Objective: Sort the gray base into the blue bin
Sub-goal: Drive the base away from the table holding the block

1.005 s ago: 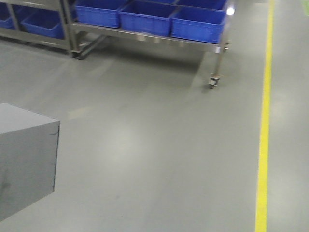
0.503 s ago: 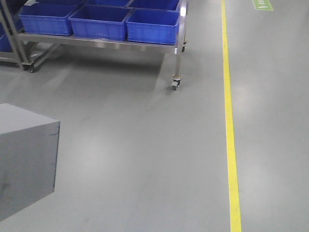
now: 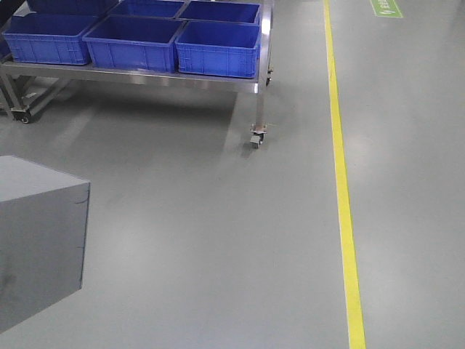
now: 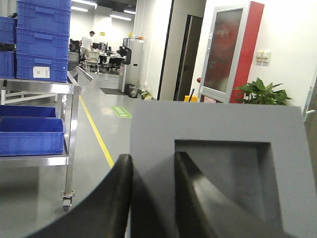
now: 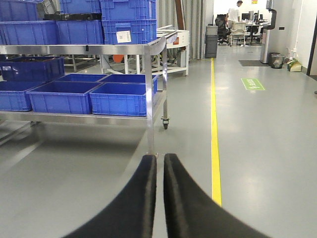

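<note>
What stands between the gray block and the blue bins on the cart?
Nothing visible. Only open gray floor lies between the matte gray cube-like block and the blue plastic bins on the wheeled steel cart.

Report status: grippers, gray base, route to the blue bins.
Left gripper shut on gray base, across its recess wall. Right gripper shut, empty. Blue bins on steel cart ahead; no obstacle seen on floor.
</note>
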